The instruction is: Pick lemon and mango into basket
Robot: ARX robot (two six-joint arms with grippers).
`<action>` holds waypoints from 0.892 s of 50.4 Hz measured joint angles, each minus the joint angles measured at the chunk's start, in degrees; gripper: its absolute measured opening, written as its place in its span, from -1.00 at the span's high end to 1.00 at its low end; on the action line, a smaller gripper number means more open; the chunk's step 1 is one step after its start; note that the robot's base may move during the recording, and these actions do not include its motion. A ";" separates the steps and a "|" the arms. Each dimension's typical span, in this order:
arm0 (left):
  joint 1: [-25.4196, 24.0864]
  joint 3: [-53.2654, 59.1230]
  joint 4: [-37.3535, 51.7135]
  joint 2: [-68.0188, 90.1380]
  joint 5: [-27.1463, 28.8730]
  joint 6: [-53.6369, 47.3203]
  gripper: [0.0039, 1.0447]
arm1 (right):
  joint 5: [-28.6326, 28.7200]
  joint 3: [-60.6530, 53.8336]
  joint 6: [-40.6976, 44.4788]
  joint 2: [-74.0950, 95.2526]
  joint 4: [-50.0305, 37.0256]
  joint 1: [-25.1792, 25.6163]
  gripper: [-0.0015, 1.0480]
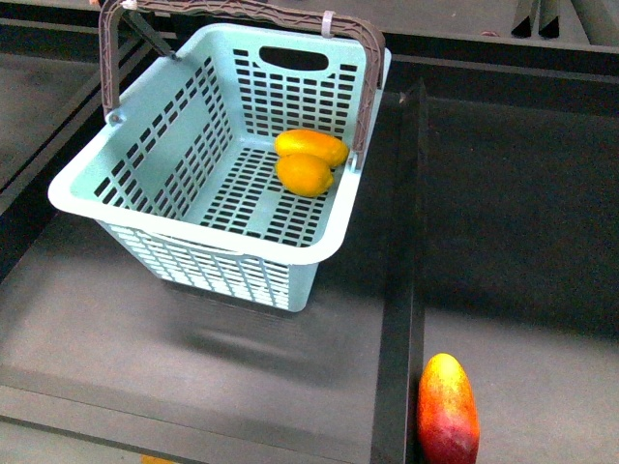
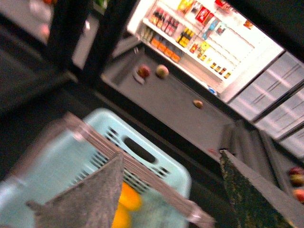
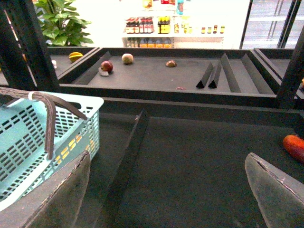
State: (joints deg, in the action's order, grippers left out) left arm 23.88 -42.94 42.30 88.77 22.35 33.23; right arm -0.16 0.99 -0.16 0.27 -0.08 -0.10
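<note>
In the front view the basket (image 1: 208, 246) sat tilted on the dark desk (image 1: 116, 338), its brown-grey handle (image 1: 242, 12) raised over the far end. The mango (image 1: 311, 145) and the lemon (image 1: 304, 174) lay touching each other on the slotted floor, near the right wall, the mango farther back. A red-and-yellow fruit (image 1: 448, 409) lay well apart, beyond a black divider (image 1: 398, 319), at the near edge. Neither arm appeared in that view.

The blurred left wrist view looked down past the left claw (image 2: 173, 190), its fingers (image 2: 85, 199) spread wide and empty above the basket (image 2: 168, 173), with orange-yellow fruit glimpsed below. The right wrist view showed the right claw (image 3: 166, 194) equally wide and empty over bare desk (image 3: 190, 156), the basket (image 3: 28, 137) beside it, and distant shelves with bottles (image 3: 147, 23) that the front view lacked.
</note>
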 joint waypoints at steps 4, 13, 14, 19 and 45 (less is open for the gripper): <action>-3.23 7.61 6.93 -5.01 -1.66 -15.89 0.15 | 0.07 0.02 -0.02 0.00 0.00 0.00 -0.83; -9.14 22.38 9.49 -15.63 -8.39 -30.75 0.94 | 0.13 0.02 0.00 0.00 0.00 0.00 -0.83; -9.79 23.58 9.49 -16.85 -9.14 -31.26 0.94 | 0.13 0.00 -0.02 0.00 0.00 0.02 -0.83; -12.68 28.59 9.33 -22.53 -11.63 -32.11 0.94 | 0.13 0.00 -0.02 0.00 0.00 0.00 -0.83; -23.56 42.01 -1.75 -46.38 -22.40 -32.59 0.94 | 0.13 0.00 -0.02 0.00 0.02 0.02 -0.83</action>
State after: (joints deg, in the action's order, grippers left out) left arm 0.32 -0.93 40.56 42.39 -0.05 0.64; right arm -0.03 0.99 -0.19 0.27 -0.05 -0.08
